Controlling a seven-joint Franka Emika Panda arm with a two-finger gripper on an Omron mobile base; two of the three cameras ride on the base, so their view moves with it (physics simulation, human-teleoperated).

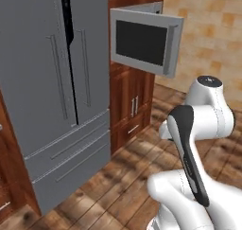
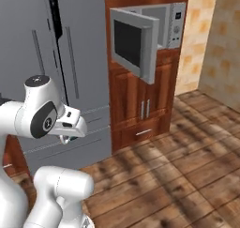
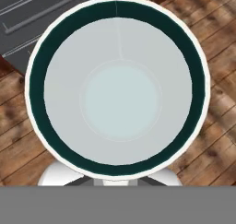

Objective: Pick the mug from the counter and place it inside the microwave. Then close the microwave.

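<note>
Currently the mug (image 3: pixel 117 87) is off the counter and carried by the gripper (image 2: pixel 70 139), whose jaws are pressed together on it; which part they pinch cannot be made out. In the hand view the mug's open mouth faces the camera, dark rim ring around a pale inside and round bottom, wood floor (image 3: pixel 216 140) past it. So its long axis runs along the gripper's line of sight, mouth toward the hand; the handle cannot be told. Judgement: gripping from the mouth end keeps the mug upright during transport.

From the right base view the arm is folded low in front of the fridge (image 2: pixel 28 58), hand tucked close to the body, probably to keep the load steady while the base drives.

Microwave (image 2: pixel 161 27) sits high in the wooden cabinets (image 2: pixel 140 105), its door (image 2: pixel 133 44) swung wide open, cavity exposed. Step in hand: carry to the microwave; placing and closing are not yet done.
</note>
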